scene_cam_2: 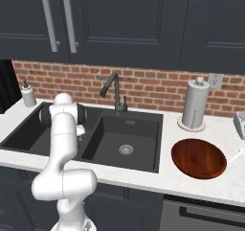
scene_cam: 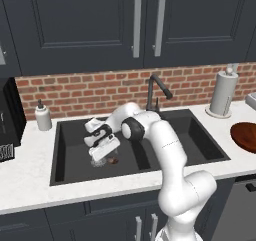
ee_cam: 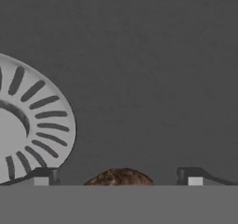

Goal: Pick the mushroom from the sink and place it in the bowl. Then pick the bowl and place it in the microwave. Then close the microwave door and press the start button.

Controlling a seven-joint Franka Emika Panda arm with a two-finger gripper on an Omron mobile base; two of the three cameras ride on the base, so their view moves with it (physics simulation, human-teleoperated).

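Low in the left basin of the dark charcoal double-basin sink (scene_cam: 65, 150), at centre-left of the left base view, the white two-finger gripper (scene_cam: 101, 157) with its dark tips spread wide, nothing pinched between them. Tiny brown rounded mushroom (ee_cam: 119, 177) at bottom centre of the hand view, lying on the basin floor between the two tips, a gap on each side. Round silver slotted drain strainer (ee_cam: 32, 125) at the left edge of that view, close beside the mushroom but apart from it. Likely risks from here: closing too high and squeezing the rounded cap out sideways, since so small and round a lump could roll; or a tip dragging across the strainer's slots if the hand drifts that way. Wide, shallow, glossy reddish-brown bowl (scene_cam_2: 198, 158) at lower right of the right base view, on the pale counter, well apart from the sink's left basin, so a long carry with chance of a slip from a weak pinch. Hand view alone giving the tips' spacing around the mushroom; left base view giving the mushroom as a small brown spot just right of the gripper; right base view giving the whole bowl, cut at the right edge in the left one, with the arm's own white links covering the hand.
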